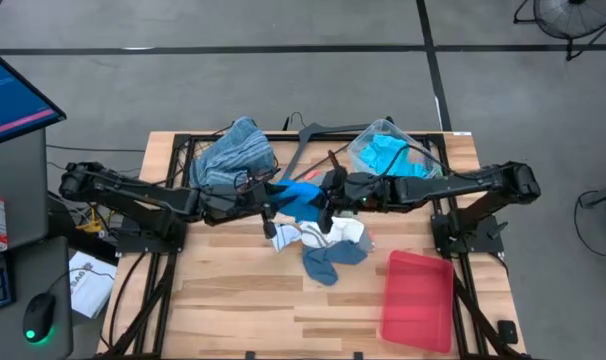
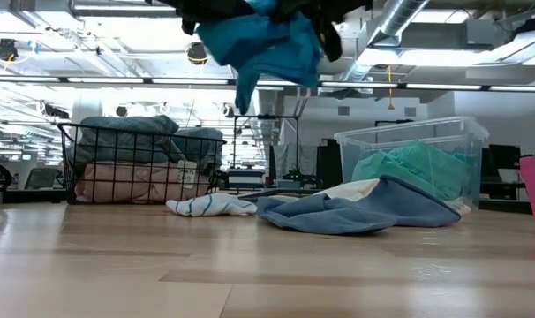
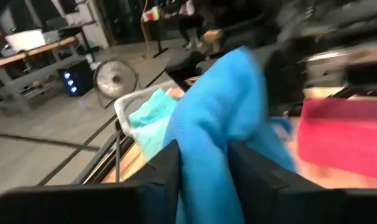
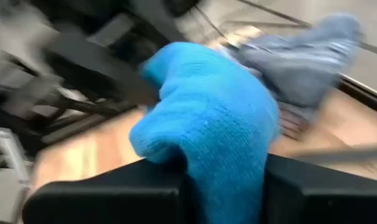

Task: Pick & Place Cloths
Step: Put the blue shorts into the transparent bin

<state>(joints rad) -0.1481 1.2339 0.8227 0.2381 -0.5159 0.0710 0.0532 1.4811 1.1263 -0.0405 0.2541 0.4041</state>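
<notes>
Cloth of bright blue soft knit point(image 1: 301, 196) hangs in the air above the middle of the wooden counter point(image 1: 233, 300), stretched between the two claws that meet there. The left claw point(image 3: 204, 177) has the fabric lying between its two dark fingers; whether it clamps the cloth or has slackened I cannot tell. The right claw point(image 4: 229, 180) has its fingers drawn in on the other end of the same cloth. So the cloth's long axis runs from one claw to the other, and neither arm is nearer. In the low view it droops well clear of the grey-blue and white rags point(image 2: 365, 212) heaped on the counter beneath. My judgement: this is a hand-over, and the clear plastic bin of turquoise cloths point(image 1: 388, 155) lies on the right arm's side, the black wire basket point(image 1: 233, 155) on the left's.
</notes>
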